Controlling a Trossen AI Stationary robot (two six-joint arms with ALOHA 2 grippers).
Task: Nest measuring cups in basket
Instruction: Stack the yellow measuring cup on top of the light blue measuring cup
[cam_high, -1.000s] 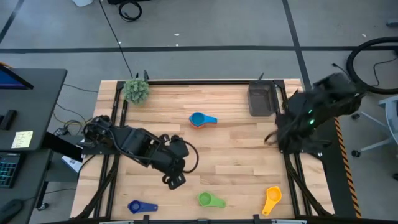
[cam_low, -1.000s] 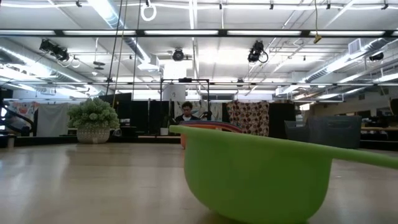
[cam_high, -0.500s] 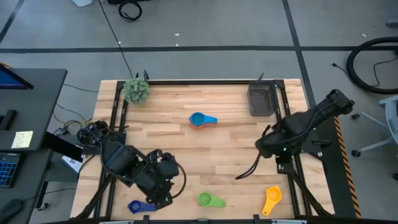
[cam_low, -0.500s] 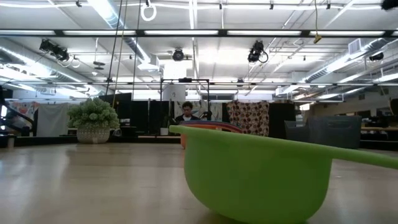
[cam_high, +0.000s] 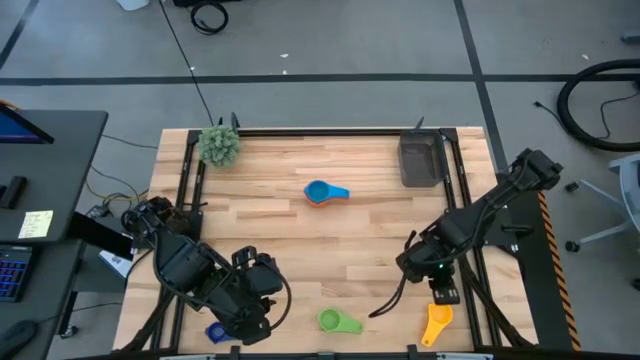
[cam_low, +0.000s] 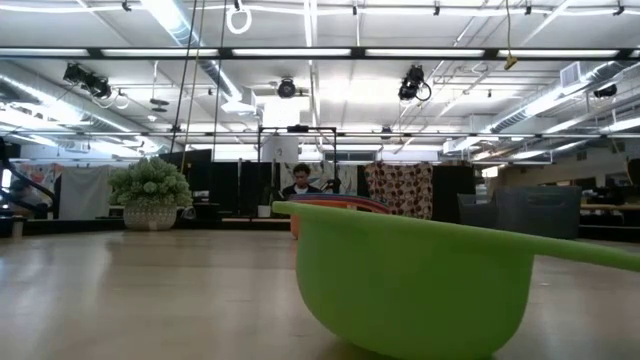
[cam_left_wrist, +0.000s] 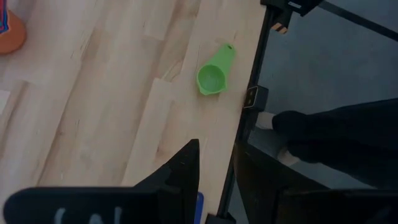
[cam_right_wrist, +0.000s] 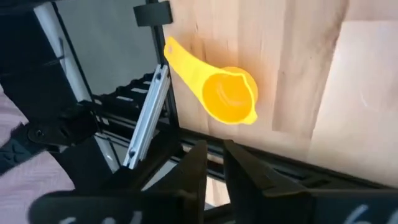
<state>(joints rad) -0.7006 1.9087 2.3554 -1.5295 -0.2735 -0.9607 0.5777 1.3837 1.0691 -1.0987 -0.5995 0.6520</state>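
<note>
my left gripper (cam_high: 243, 322) hangs high over the near left part of the table (cam_high: 380, 250), right above the dark blue measuring cup (cam_high: 216, 332), which lies by the near edge and is partly hidden under me. past my own left fingers (cam_left_wrist: 186, 171) i see a narrow gap between them and a sliver of that blue cup just beside one tip; nothing is pinched there. farther along the same edge lies the green measuring cup (cam_left_wrist: 214, 73), on its own, bowl up, handle pointing off toward the table's rim.

my right gripper (cam_high: 415, 262) is out over the near right part of the table, just short of the yellow measuring cup (cam_high: 436, 320). my right fingers (cam_right_wrist: 196, 171) stand almost pressed together with only a slim slot between them, empty, and the yellow cup sits bowl up just ahead of them (its handle reaches toward the metal frame at the table's side).

in the middle of the table a light blue measuring cup (cam_high: 320, 191) sits nested in an orange cup (cam_left_wrist: 9, 31). the basket (cam_high: 421, 160) rests at the far right corner, well apart from both of my grippers. a fuzzy green plant ball (cam_high: 218, 145) sits at the far left corner.
</note>
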